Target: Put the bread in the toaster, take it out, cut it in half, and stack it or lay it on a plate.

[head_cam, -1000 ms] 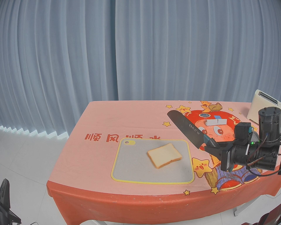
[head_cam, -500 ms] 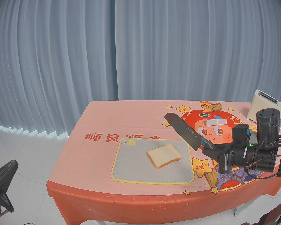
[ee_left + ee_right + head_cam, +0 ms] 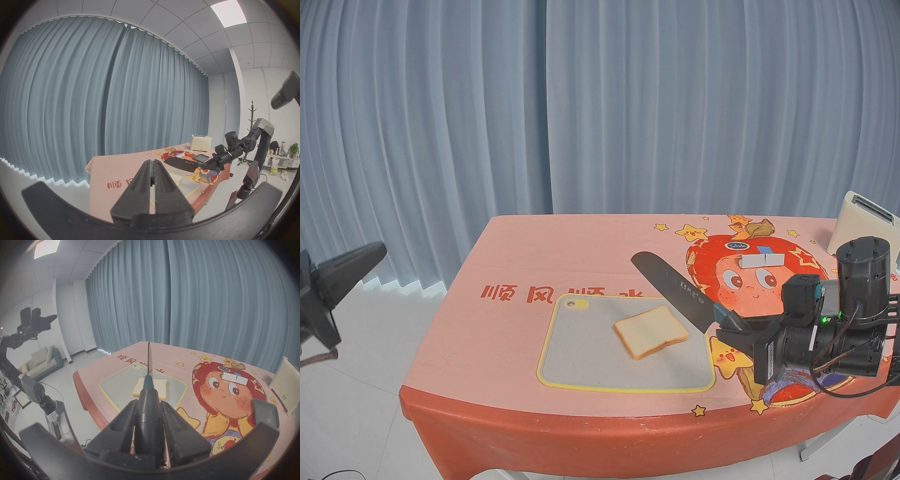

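Table [image 3: 512, 262] is covered by a pink-orange printed cloth, and a pleated grey-blue curtain [image 3: 550, 106] is hung behind it. Bread [image 3: 650, 331] (square slice, pale crumb, tan crust) is laid flat on a grey, yellow-rimmed cutting board [image 3: 581, 362]. A boxy white toaster [image 3: 859, 228] is set at the far right. Right gripper [image 3: 737, 330] is clamped on the knife [image 3: 675, 289] handle, and the dark blade has been carried leftward, closer to the board. Left gripper [image 3: 152, 175], fingers pressed together, has been raised off the table's left.
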Controlling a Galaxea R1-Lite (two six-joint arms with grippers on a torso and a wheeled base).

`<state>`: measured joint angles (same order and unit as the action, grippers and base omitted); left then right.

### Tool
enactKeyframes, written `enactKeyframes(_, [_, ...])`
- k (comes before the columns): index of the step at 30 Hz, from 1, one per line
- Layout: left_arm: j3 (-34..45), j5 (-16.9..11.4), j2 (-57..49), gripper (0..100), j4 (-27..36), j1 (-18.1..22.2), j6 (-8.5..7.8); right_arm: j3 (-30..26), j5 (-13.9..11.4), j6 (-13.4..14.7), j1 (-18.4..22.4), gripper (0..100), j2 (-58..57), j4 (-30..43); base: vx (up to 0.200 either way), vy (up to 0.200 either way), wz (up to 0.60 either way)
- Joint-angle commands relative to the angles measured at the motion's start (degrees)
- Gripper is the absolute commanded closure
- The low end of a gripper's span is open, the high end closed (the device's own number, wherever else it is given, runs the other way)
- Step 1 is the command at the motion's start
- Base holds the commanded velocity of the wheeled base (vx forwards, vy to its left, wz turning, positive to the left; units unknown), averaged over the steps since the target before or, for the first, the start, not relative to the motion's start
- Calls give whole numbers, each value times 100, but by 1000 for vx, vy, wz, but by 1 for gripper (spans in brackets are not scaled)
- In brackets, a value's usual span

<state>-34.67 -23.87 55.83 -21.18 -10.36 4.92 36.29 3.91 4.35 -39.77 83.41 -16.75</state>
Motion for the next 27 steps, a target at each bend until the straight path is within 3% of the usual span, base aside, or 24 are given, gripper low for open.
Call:
enactKeyframes(1, [-550,-92,1457,100,-616,-27,-62,-17,75,31,-128,100,193,-13,0,0,0])
enactKeyframes(6, [-629,-346,2002,100,-1231,-177,-71,-8,127,39,-163,100,237,-13,0,0,0])
enactKeyframes(8, [-664,-549,2467,100,-1741,-194,-194,-26,162,48,-181,100,255,-4,0,0,0])
enactKeyframes(11, [-725,-804,2986,100,-2242,-256,-554,-52,233,48,-189,100,325,-13,0,0,0])
enactKeyframes(14, [-884,-786,3285,100,-2339,-344,-642,-52,241,57,-198,100,352,-13,0,0,0])
enactKeyframes(20, [-1174,-584,3663,100,-2347,-836,-668,-52,241,66,-260,100,413,-21,0,0,0])
enactKeyframes(27, [-1490,-92,4190,100,-2374,-1565,-668,-52,277,110,-339,100,527,-21,0,0,0])
